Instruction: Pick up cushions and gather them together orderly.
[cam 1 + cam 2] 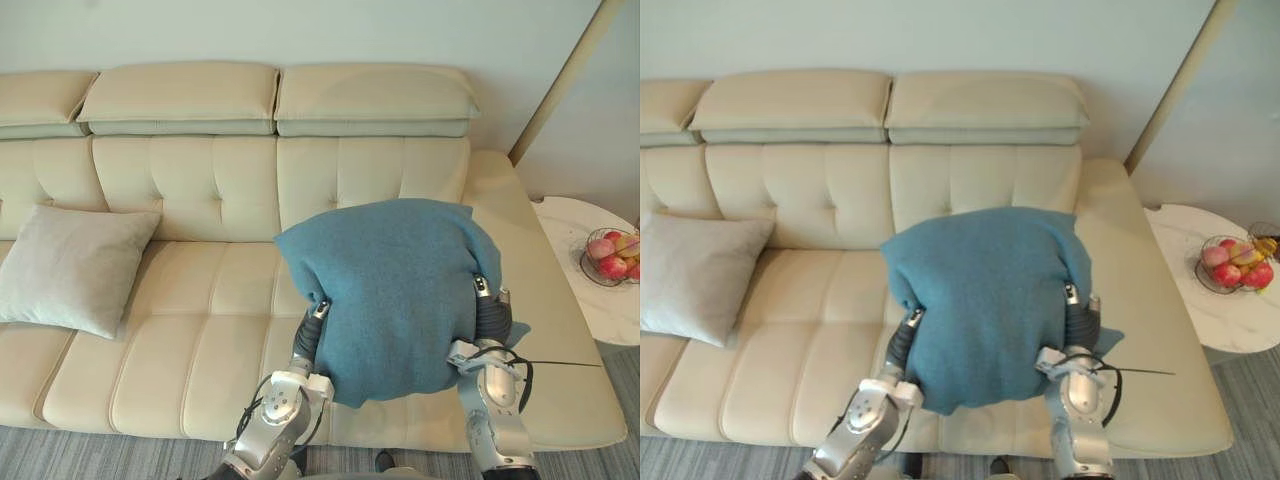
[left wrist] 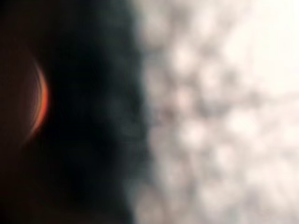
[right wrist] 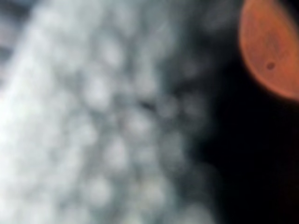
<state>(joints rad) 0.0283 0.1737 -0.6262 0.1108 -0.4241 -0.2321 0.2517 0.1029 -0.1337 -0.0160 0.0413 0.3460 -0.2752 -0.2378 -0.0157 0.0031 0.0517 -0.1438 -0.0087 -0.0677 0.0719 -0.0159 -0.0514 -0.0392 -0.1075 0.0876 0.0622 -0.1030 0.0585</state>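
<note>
- Teal cushion (image 1: 390, 290): held up off the seat of the cream sofa (image 1: 200, 290), clamped between the two hands.
- Orientation: broad face turned up toward the head camera. The outline is near square, so no clear long axis can be read. The upper edge lies toward the sofa back and slants, its far corner on the right hand's side. One lower corner hangs down toward the robot, just beside the left hand.
- Left hand (image 1: 309, 338): pressed against the cushion's left edge, with its dark ribbed cover clear of the fabric. Cannot tell how far it is closed.
- Right hand (image 1: 491, 318): pressed against the cushion's right edge, partly sunk into the fabric, with a flap of teal cloth sticking out past it. It is mostly closed.
- Both wrist views: blurred woven fabric right up against the lens.
- Grey cushion (image 1: 75, 265): well away to the outside of the left hand, lying on the seat and leaning on the backrest.
- Between the left hand and the grey cushion: bare seat panels.
- Beyond the right hand, past the sofa's end: a round white table (image 1: 600, 312) carrying a wire bowl (image 1: 586, 268) of red fruit (image 1: 612, 266).
</note>
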